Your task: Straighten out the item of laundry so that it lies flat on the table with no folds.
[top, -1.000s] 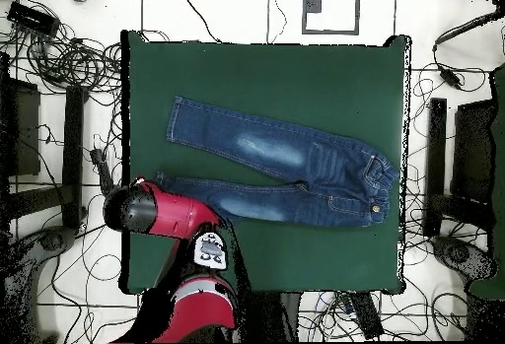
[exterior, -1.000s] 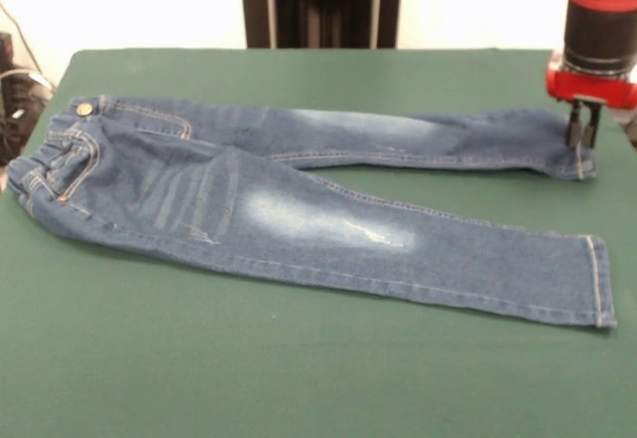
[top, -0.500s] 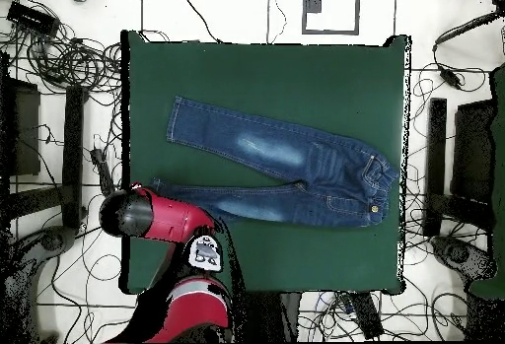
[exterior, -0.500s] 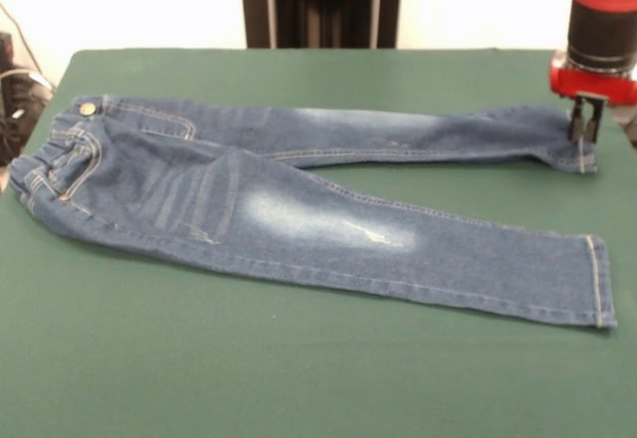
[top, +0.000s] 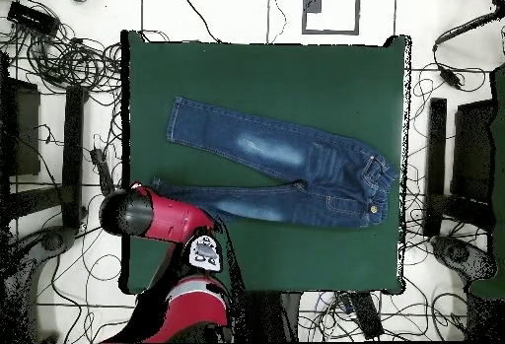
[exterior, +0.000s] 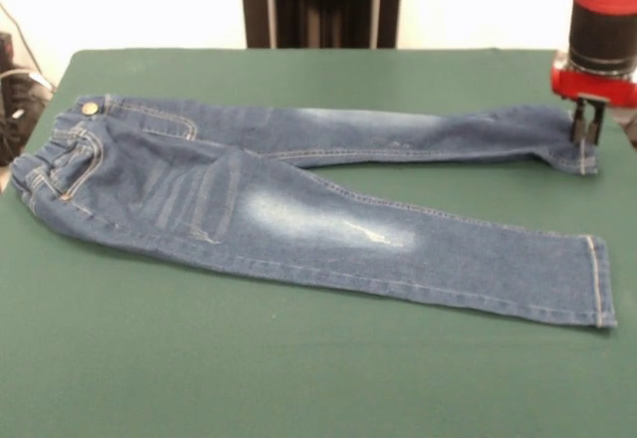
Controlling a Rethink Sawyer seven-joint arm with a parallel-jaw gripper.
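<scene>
The small dark blue jeans (exterior: 299, 209) lie spread on the green table (exterior: 299, 378), with the waist and brass button (exterior: 90, 109) at the left. Both legs reach to the right. The near leg lies flat. The far leg ends at the table's right edge. My gripper (exterior: 585, 125) hangs there from the red arm and is shut on that leg's cuff (exterior: 582, 154), which is lifted slightly. In the overhead view the jeans (top: 286, 163) show with the waist at the right, and the red arm (top: 148, 212) hides the gripper and the cuff.
The black robot pedestal (exterior: 320, 5) stands behind the table's far edge. Cables (top: 59, 54) and black stands (top: 74, 153) lie on the floor around the table (top: 276, 74). Green cloth shows on all sides of the jeans.
My gripper has pulled the far leg's cuff slightly outward toward the table's edge. That leg now bends more near its cuff. The rest of the jeans has barely moved.
</scene>
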